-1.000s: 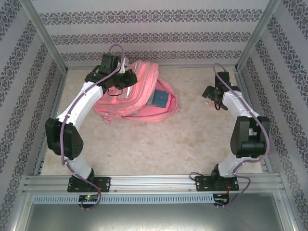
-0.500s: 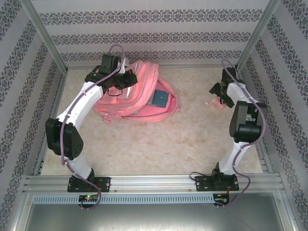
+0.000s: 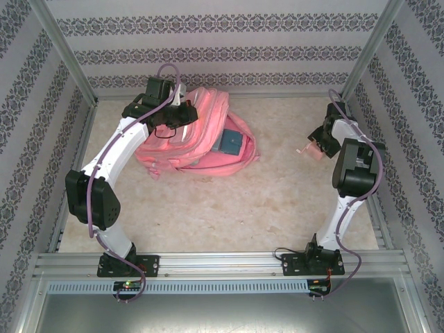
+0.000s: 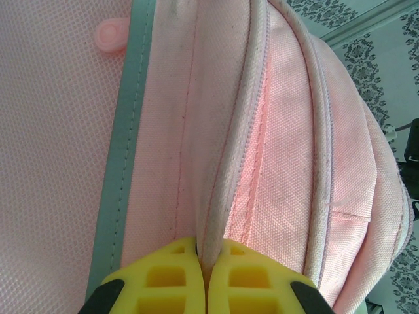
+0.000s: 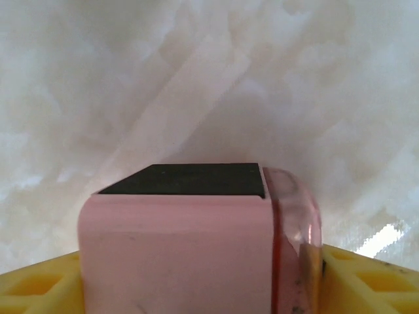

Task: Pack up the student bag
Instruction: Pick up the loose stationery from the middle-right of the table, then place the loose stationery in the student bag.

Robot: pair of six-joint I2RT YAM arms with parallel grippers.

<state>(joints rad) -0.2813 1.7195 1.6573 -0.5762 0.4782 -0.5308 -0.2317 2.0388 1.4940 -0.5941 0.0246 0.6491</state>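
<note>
The table [image 3: 277, 201] is covered by a pale marbled surface. The bag [image 3: 208, 114] is laid flat just left of the table's centre, near the back wall, with its main compartment gaping toward the right. A blue item [image 3: 229, 143] is seen inside that opening.

The left gripper [image 3: 172, 116] is set over the bag's left part. In the left wrist view its yellow fingers [image 4: 163, 275] are pressed together on a raised fold of the bag's fabric beside a zipper seam.

The right gripper [image 3: 316, 144] is held low near the table's right edge, well apart from the bag. A small pink box [image 5: 177, 242] with a dark top face is pinched between its yellow fingers [image 5: 39, 284], one finger lying against each side.
</note>
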